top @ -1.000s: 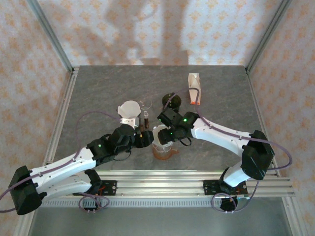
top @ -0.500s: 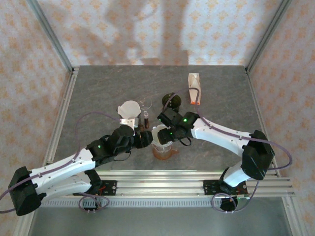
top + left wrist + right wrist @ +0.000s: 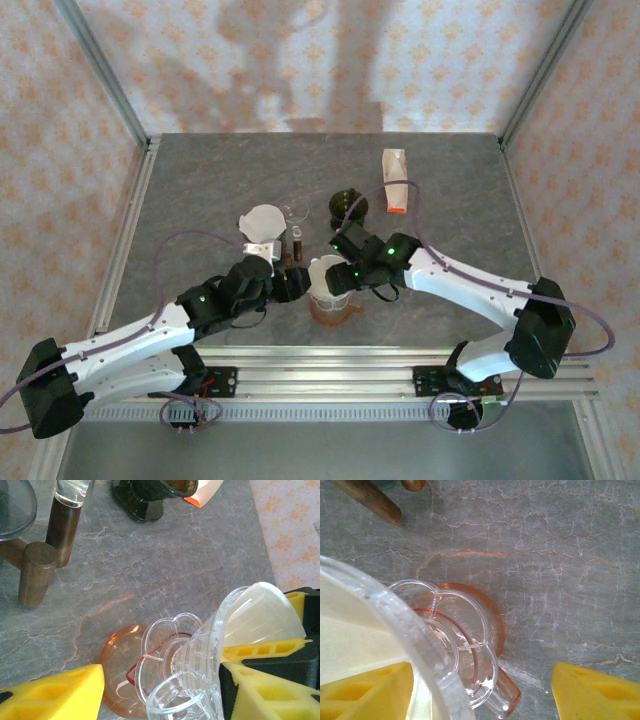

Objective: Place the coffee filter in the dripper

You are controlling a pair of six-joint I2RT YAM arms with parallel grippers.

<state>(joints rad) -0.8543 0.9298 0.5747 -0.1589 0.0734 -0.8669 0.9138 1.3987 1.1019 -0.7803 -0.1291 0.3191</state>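
Grey slate table [image 3: 200, 190] under papered walls, both arms meeting at a glass dripper [image 3: 200, 655].
Left gripper [image 3: 161, 682] stands part open, the dripper between its fingers and close against one of them, seated on an orange cup [image 3: 117, 665] just below. The white coffee filter [image 3: 265, 615] lies inside the dripper. Right gripper [image 3: 482, 677] is also part open: one finger on the filter's side of the rim, the other well outside.

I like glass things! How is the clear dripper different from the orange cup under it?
The dripper is clear and ribbed; the cup is orange and smooth. The dripper holds a white filter; the cup shows none. The dripper is above, the cup on the table. Both look like glass.
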